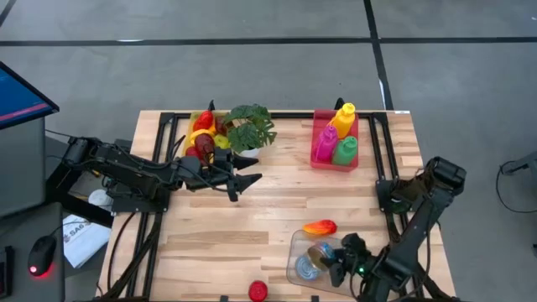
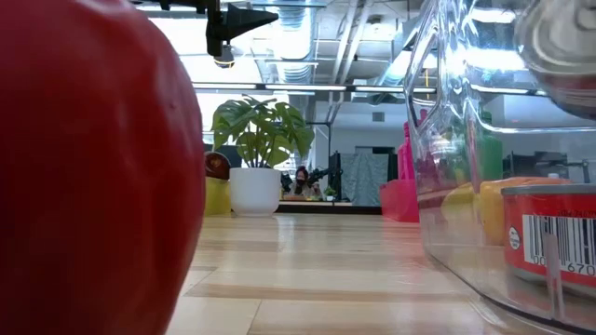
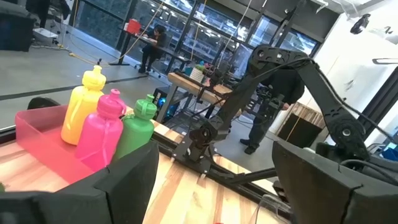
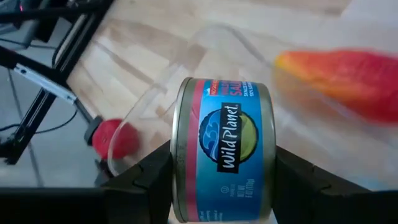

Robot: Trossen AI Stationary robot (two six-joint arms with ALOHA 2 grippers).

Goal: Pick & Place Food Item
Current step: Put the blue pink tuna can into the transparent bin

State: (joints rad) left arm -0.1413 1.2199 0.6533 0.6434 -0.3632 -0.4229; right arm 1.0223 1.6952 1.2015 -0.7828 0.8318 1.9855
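My right gripper (image 1: 329, 258) is near the table's near edge, shut on a blue and red tin can (image 4: 224, 149) above a clear plastic container (image 1: 304, 245). A second can (image 2: 549, 244) lies inside that container. An orange-red pepper (image 1: 320, 227) rests on the table at the container's far side, and a round red food item (image 1: 258, 290) sits at the near edge. My left gripper (image 1: 242, 179) is open and holds nothing. It hovers over the table's left middle, just in front of a heap of red and yellow food (image 1: 205, 132). My right gripper pinches the tin can between its two fingers (image 4: 144, 180). One finger is on each flat end, at the rim (image 4: 179, 155), and the label faces the wrist camera. The fingers slant down from the table's right. The can lies on its side, lifted clear above the container.
A potted plant (image 1: 250, 126) stands at the far middle. A pink bin (image 1: 317, 155) with yellow, pink and green bottles sits far right. Bare wood lies between the two grippers. Black frame rails run along the table's left and right sides.
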